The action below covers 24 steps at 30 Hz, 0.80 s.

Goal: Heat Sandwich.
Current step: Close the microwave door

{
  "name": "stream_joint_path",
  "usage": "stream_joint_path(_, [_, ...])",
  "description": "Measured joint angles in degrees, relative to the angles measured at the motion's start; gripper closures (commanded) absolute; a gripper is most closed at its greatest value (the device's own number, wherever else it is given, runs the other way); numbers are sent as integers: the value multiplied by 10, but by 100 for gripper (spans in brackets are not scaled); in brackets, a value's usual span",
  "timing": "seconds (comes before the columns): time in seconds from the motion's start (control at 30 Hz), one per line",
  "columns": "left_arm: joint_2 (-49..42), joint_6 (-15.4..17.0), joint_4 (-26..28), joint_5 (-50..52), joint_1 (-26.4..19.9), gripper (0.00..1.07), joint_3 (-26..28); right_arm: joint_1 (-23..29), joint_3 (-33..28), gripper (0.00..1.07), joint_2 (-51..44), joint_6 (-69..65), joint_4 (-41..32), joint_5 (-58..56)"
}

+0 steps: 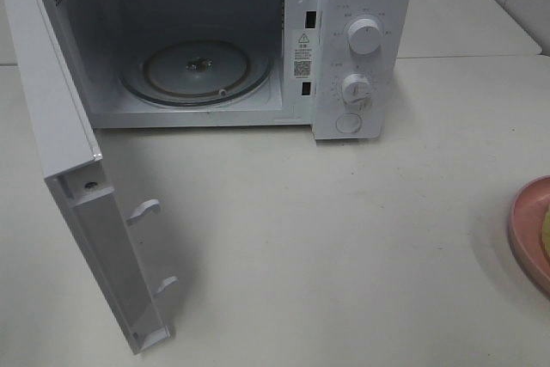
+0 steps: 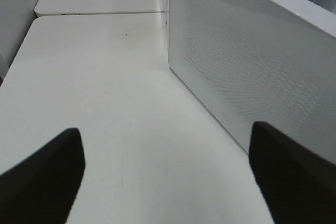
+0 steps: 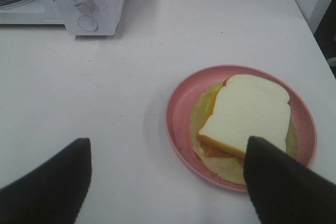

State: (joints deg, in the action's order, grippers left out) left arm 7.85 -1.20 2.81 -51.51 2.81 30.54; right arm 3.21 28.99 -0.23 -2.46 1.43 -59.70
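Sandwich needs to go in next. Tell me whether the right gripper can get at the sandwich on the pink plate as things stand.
Probably yes. The right gripper is open just short of the sandwich, which lies uncovered on the pink plate, with only bare table around and nothing in between.

Even, soft overhead light, fairly bright, slightly washed out on the white surface (image 1: pixel 344 238). Microwave (image 1: pixel 361 49) door (image 1: pixel 94 212) throws a soft grey shadow on the surface beside it. Mild glare on the turntable (image 1: pixel 199 70). Wrist views grainy; dark claw fingers (image 3: pixel 44 184) close up, blurred. Pink plate (image 3: pixel 181 114) casts a faint shadow.
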Motion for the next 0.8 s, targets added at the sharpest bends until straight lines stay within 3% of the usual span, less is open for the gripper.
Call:
stream_joint_path(0.07, [24,0,0,9,0,54,0,0,0,31,0,0,0,0])
stream_joint_path(0.1, [47,0,-1,16,0,66,0,0,0,31,0,0,0,0])
stream_joint_path(0.13, [47,0,-1,16,0,66,0,0,0,31,0,0,0,0])
stream_joint_path(0.23, [97,0,-1,34,0,85,0,0,0,31,0,0,0,0])
stream_joint_path(0.27, [111,0,-1,38,0,99,0,0,0,31,0,0,0,0])
stream_joint_path(0.3, [111,0,-1,38,0,99,0,0,0,31,0,0,0,0])
stream_joint_path(0.33, [125,0,-1,43,0,107,0,0,0,31,0,0,0,0])
stream_joint_path(0.5, [185,0,-11,93,0,106,-12,0,0,31,0,0,0,0])
stream_joint_path(0.8, [249,0,-13,284,0,106,-95,0,0,31,0,0,0,0])
